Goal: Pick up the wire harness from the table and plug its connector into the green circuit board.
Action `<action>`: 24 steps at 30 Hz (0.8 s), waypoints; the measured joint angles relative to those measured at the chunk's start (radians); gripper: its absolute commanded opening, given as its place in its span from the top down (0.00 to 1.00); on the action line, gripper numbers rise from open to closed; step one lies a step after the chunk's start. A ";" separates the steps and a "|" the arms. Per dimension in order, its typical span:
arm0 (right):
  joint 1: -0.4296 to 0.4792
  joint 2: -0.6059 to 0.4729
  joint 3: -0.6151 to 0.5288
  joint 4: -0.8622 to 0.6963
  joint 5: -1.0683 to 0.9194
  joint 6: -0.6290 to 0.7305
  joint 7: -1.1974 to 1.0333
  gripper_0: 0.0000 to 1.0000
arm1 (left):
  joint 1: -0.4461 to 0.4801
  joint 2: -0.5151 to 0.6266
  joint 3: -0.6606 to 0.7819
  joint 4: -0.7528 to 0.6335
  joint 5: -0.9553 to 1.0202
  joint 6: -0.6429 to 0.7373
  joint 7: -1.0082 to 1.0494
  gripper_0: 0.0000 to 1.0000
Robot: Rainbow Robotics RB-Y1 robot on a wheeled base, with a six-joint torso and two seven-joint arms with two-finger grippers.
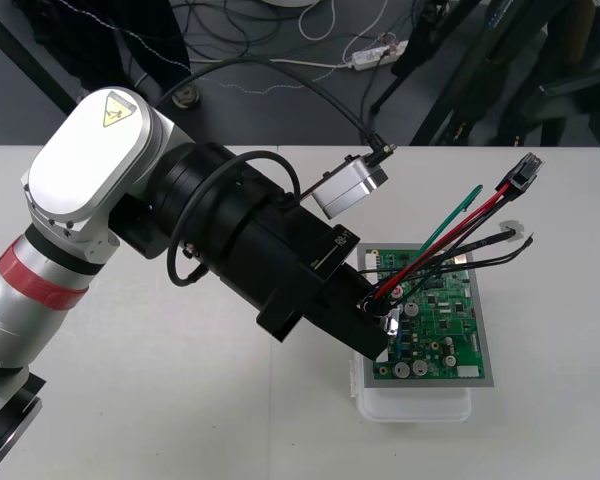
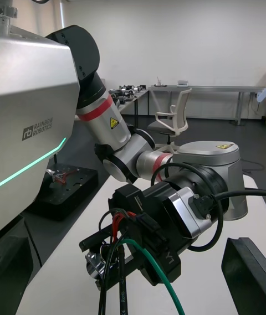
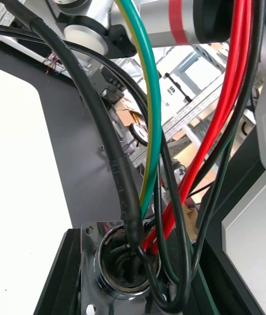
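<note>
My left arm reaches in over the green circuit board (image 1: 442,318) on its white base (image 1: 416,404). The left gripper (image 1: 380,325) is shut on the wire harness's round metal socket (image 3: 117,270), held just above the board's left part. Its black fingers (image 3: 60,273) flank the socket's flange. The red, black and green wires (image 1: 450,235) fan up and to the right from the socket. The black plug (image 1: 523,172) hangs free in the air beyond the board's far right corner. In the right wrist view the left gripper (image 2: 130,254) holds the socket (image 2: 97,262), wires running down from it. One right finger (image 2: 244,270) stands far out at the side.
The table's far edge (image 1: 310,148) runs behind the left arm, with cables and a power strip on the dark floor beyond. Bare table (image 1: 160,400) lies in front of and left of the board.
</note>
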 measured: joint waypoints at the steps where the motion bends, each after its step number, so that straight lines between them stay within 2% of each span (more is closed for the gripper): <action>1: -0.008 0.000 0.010 0.005 0.006 0.000 0.000 0.00 | 0.000 0.000 0.000 0.000 0.003 0.000 0.000 1.00; 15: -0.077 0.000 0.059 0.053 0.038 0.000 0.000 0.00 | 0.000 0.001 0.000 0.000 0.036 0.000 0.000 1.00; 24: -0.125 0.000 0.149 0.053 -0.001 0.000 0.000 0.00 | 0.000 0.001 0.000 0.000 0.041 0.000 0.000 1.00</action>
